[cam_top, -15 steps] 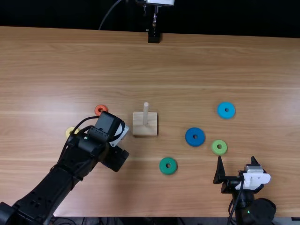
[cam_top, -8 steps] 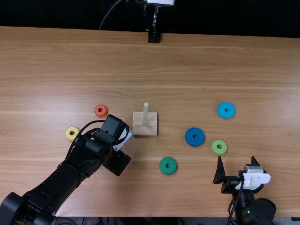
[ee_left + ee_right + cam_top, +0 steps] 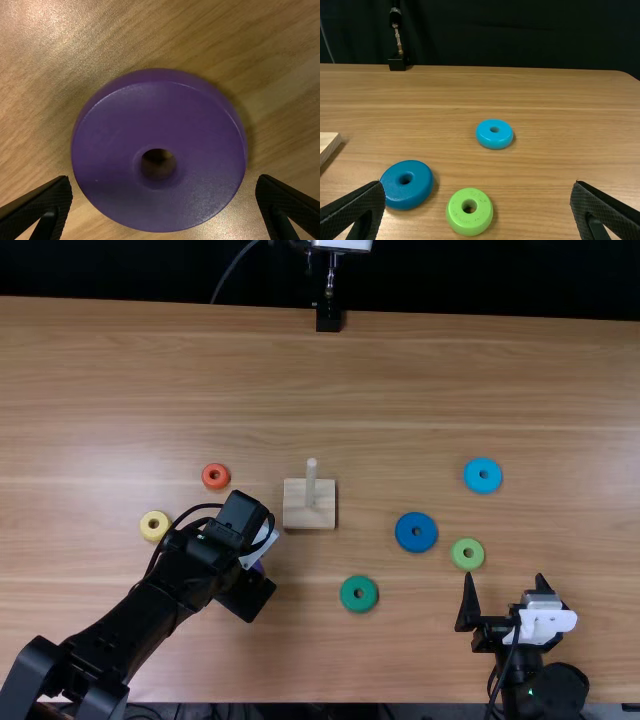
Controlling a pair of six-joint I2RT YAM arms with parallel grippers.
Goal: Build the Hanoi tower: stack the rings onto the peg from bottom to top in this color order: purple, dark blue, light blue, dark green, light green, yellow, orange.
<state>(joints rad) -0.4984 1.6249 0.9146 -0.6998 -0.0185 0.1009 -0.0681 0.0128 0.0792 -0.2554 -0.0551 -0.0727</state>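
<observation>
My left gripper (image 3: pixel 246 592) is over the table left of the peg base, an edge of the purple ring (image 3: pixel 259 567) showing beside it. In the left wrist view the purple ring (image 3: pixel 200 135) lies flat between the spread fingers of my left gripper (image 3: pixel 164 181), held by neither. My right gripper (image 3: pixel 504 577) stands open near the front edge; in its wrist view, my right gripper (image 3: pixel 477 185) has nothing between its fingers. The wooden base (image 3: pixel 299 516) carries a bare upright peg (image 3: pixel 311 483). Dark blue (image 3: pixel 404 531), light blue (image 3: pixel 473 476) and dark green (image 3: pixel 347 595) rings lie separately.
Light green ring (image 3: pixel 457 553) lies beyond my right gripper. The orange ring (image 3: pixel 205 476) and yellow ring (image 3: pixel 145 526) rest on the left, close to the left arm. A black stand (image 3: pixel 328 318) is at the table's far edge.
The left arm has shifted toward the near edge, uncovering the orange and yellow rings. A bit of the purple ring has come into sight beside it. My right arm has stayed still.
</observation>
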